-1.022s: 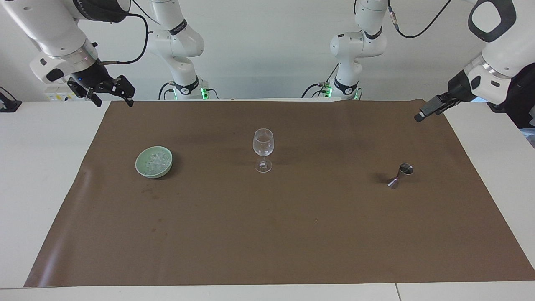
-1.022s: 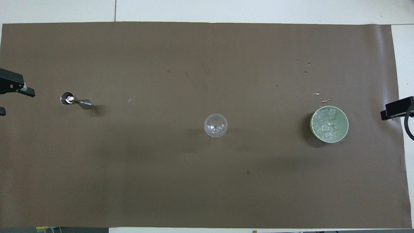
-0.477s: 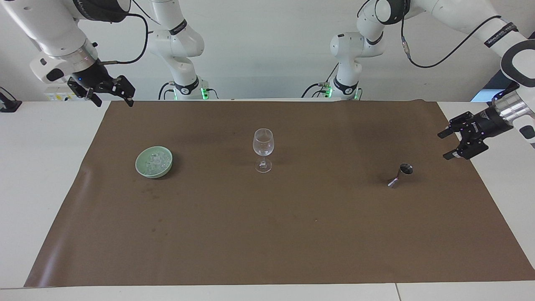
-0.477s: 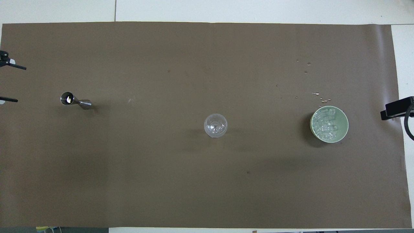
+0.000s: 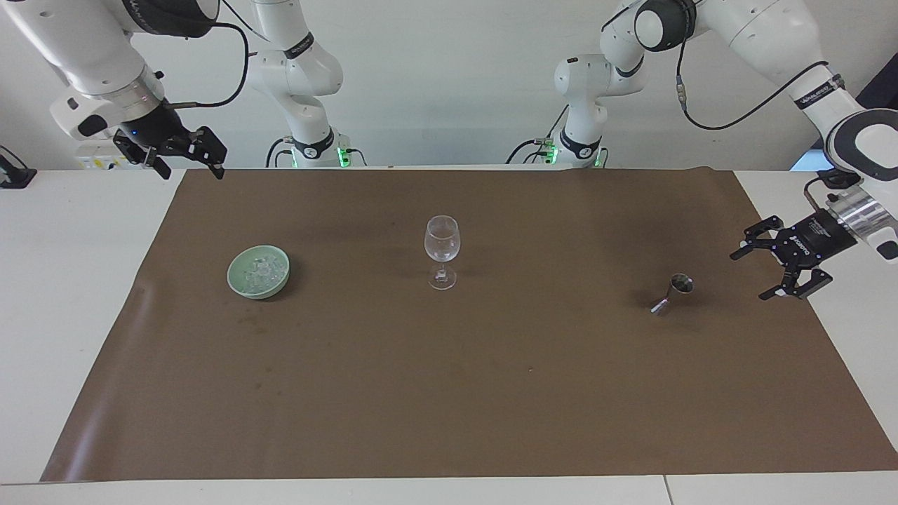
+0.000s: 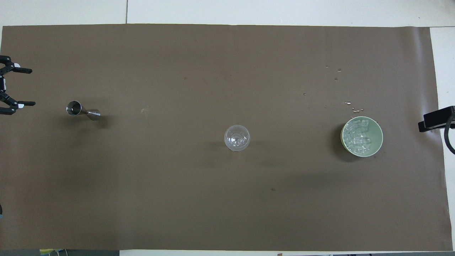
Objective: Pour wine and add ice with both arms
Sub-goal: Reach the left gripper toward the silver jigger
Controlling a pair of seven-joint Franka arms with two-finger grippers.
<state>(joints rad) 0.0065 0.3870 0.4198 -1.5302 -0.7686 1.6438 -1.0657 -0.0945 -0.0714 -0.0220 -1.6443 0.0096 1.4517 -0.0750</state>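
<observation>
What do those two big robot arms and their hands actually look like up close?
Both arms are chunky white jointed tubes with dark bands at the joints and black cables looping alongside. Green lights glow at their bases. Each ends in a silver wrist ring and a black two-fingered hand: the left hand carries small white lettering, the right hand a tiny blue light.

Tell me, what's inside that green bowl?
The pale green bowl holds a heap of small clear ice cubes. They cover much of its floor, so whatever lies beneath them cannot be seen.

We're seeing two chunky white arms (image 5: 765, 42) with dark joint bands, black cables, black grippers.
</observation>
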